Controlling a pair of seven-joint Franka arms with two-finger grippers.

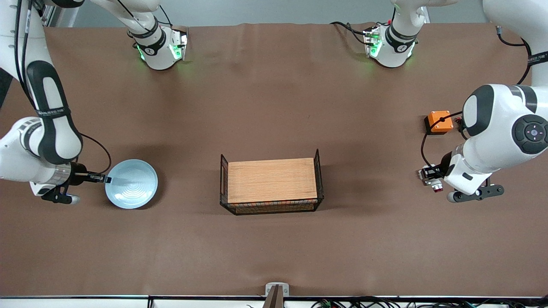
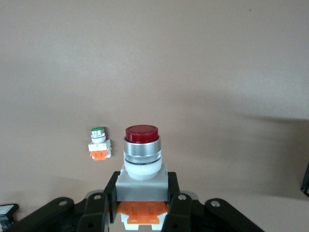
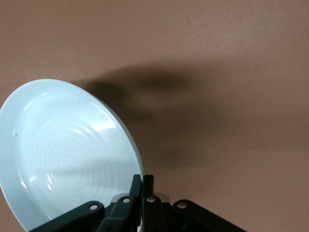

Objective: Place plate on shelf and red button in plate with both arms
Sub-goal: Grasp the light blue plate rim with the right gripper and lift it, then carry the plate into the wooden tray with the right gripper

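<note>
My right gripper [image 1: 105,179] pinches the rim of the pale blue plate [image 1: 132,183] at the right arm's end of the table. My left gripper [image 2: 142,205] clamps the red button [image 2: 142,159]. A wire basket [image 1: 318,171] holding a wooden board [image 1: 271,179] stands between them; an orange box [image 1: 439,122] and a green-capped button [image 2: 99,143] lie near the left one.

White arms [image 1: 43,141], black joints, cables, green-lit bases.

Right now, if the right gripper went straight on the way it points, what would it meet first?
The right gripper is shut on the pale blue plate's rim. Past the plate, the table top probably comes first, though height is unclear.
</note>
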